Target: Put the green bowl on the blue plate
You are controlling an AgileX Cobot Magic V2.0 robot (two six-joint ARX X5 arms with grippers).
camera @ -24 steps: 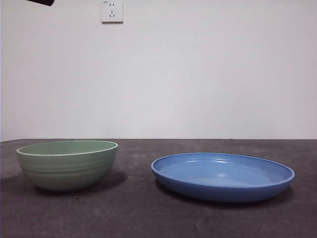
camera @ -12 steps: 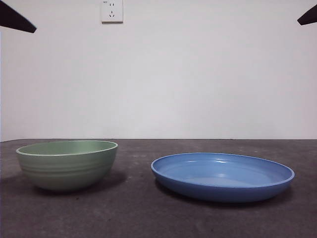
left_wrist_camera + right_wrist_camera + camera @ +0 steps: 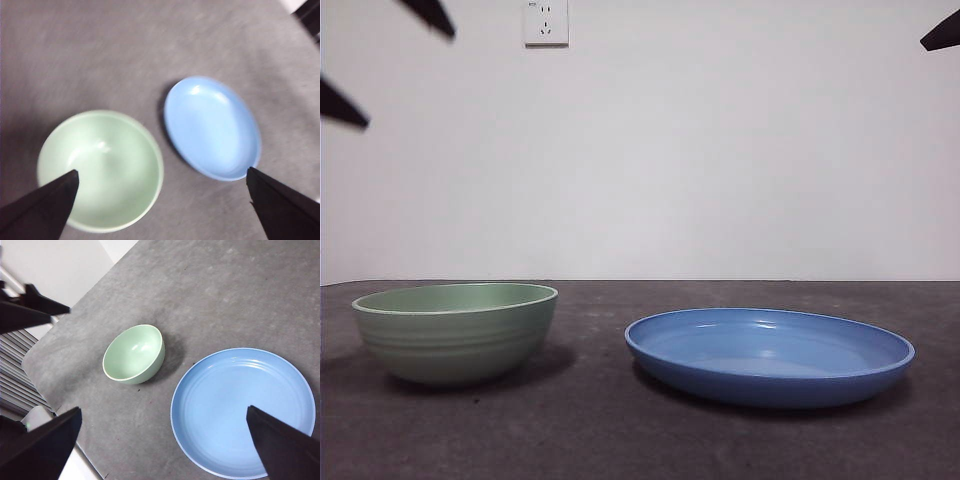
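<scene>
A: While both arms hang high above the table (image 3: 610, 430), what does the front view give, left to right?

B: At the upper left of the frame, two black tips of the left gripper (image 3: 385, 60) stand well apart, so its jaws are spread and it grasps nothing. Low at the left sits the green bowl (image 3: 456, 330), upright on the table. Right of centre lies the blue plate (image 3: 770, 355), apart from the bowl with bare table between them. At the upper right corner only a black tip of the right gripper (image 3: 942, 34) shows.

A: And the right gripper's state?

B: Its wrist view shows both jaws wide apart, released, with nothing between them; bowl and plate lie far below it.

A: How far along is the task, then?

B: Hardly begun, by the look of it. The bowl is untouched and the plate is bare. Reaching down, grasping the bowl, carrying it over and setting it on the plate are all left. The left gripper seems the nearer one for that.
</scene>
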